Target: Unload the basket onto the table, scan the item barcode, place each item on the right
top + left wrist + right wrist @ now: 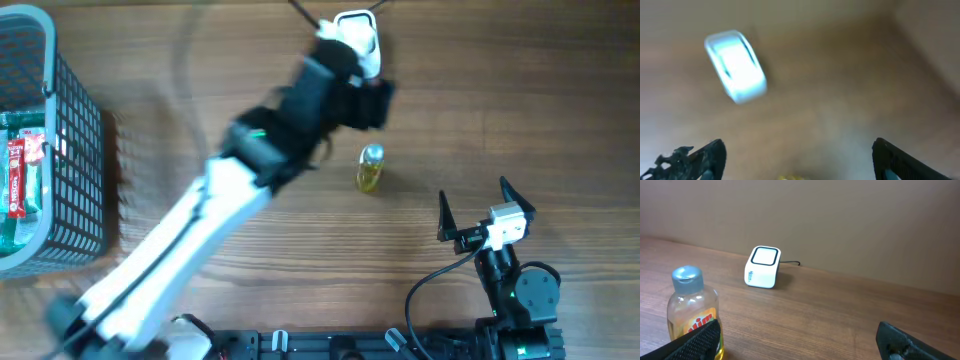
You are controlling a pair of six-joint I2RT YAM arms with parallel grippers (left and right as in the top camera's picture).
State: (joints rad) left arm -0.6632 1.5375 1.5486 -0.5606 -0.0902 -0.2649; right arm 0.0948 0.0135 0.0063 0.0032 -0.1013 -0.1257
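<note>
Spread wide with nothing between its fingers, the left claw, hovering over the tabletop and blurred in the left wrist view. Ahead of it, the white scanner, apart from both fingers. From overhead, just below that claw: the small yellow bottle with a grey cap, upright on bare wood, touched by neither claw. Nearer the front edge, the right claw, likewise spread and empty, pointing toward the back edge, the bottle off to its left. In the right wrist view, bottle close by one finger, scanner beyond it with a thin black cable trailing behind. Well apart at the left edge, a grey plastic basket holding red-and-green packets.
</note>
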